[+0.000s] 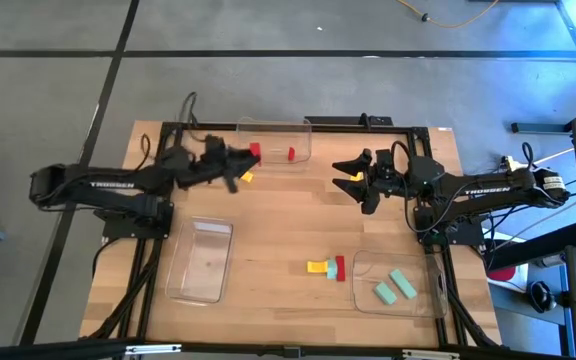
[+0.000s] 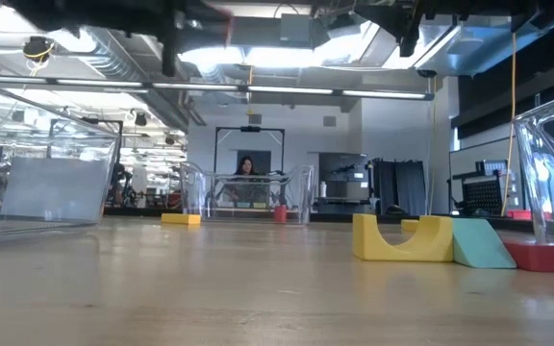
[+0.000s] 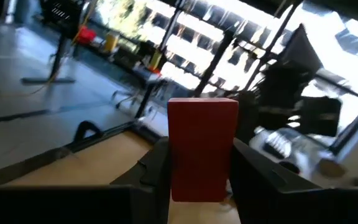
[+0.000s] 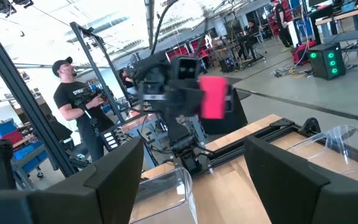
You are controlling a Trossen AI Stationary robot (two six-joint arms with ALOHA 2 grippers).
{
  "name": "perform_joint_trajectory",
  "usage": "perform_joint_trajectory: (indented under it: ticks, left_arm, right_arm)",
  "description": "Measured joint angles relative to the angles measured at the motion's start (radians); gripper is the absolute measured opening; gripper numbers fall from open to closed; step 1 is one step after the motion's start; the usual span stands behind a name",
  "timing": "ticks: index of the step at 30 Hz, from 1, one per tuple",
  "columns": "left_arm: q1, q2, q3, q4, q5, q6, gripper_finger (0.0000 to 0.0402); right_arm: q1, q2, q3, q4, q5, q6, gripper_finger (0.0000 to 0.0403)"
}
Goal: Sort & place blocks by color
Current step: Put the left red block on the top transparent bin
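Observation:
My left gripper (image 1: 245, 160) hangs above the table beside the far clear tray (image 1: 273, 127), shut on a red block (image 3: 202, 149). That tray holds one red block (image 1: 290, 153). A yellow block (image 1: 247, 177) lies on the wood under the left gripper. Near the right tray, a yellow arch (image 2: 402, 238), a teal wedge (image 2: 484, 245) and a red block (image 2: 537, 257) sit together. Two teal blocks (image 1: 395, 285) lie in the right near tray (image 1: 433, 305). My right gripper (image 1: 353, 176) waits open at mid-table, raised, touching nothing. My left gripper pinches the red block between its two fingers (image 3: 157, 165), which lie on the block's two opposite side faces at its lower part (image 3: 199, 186). The fingers reach in roughly level from the table's left. The block is lifted clear of the table and stands out past the fingertips.
A clear tray (image 1: 200, 260) with nothing showing in it sits at the near left. Black frame rails (image 1: 298, 126) run round the table's far and side edges. Bare wood lies between the two arms. People stand in the room beyond the table (image 4: 73, 99).

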State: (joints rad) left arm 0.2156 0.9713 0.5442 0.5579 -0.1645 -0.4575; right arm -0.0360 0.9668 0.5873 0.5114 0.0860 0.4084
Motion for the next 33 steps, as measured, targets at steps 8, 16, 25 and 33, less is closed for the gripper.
perform_joint_trajectory:
  ticks: [8, 16, 25, 33]
  left_arm:
    - [0.224, 0.317, 0.475, -0.669, 0.121, 0.099, 0.0114]
    - [0.306, 0.683, 0.744, -0.969, 0.077, -0.003, 0.0114]
    - [0.308, 0.896, 0.767, -0.971, 0.033, -0.265, 0.0114]
    - [0.293, 0.922, 0.767, -0.965, -0.044, -0.285, 0.0114]
  right_arm:
    - [0.000, 0.000, 0.000, 0.000, 0.000, 0.002, 0.0279]
    - [0.000, 0.000, 0.000, -0.006, 0.001, 0.006, 0.0279]
    - [0.000, 0.000, 0.000, -0.008, 0.001, 0.006, 0.0279]
    - [0.000, 0.000, 0.000, -0.008, 0.001, 0.007, 0.0279]
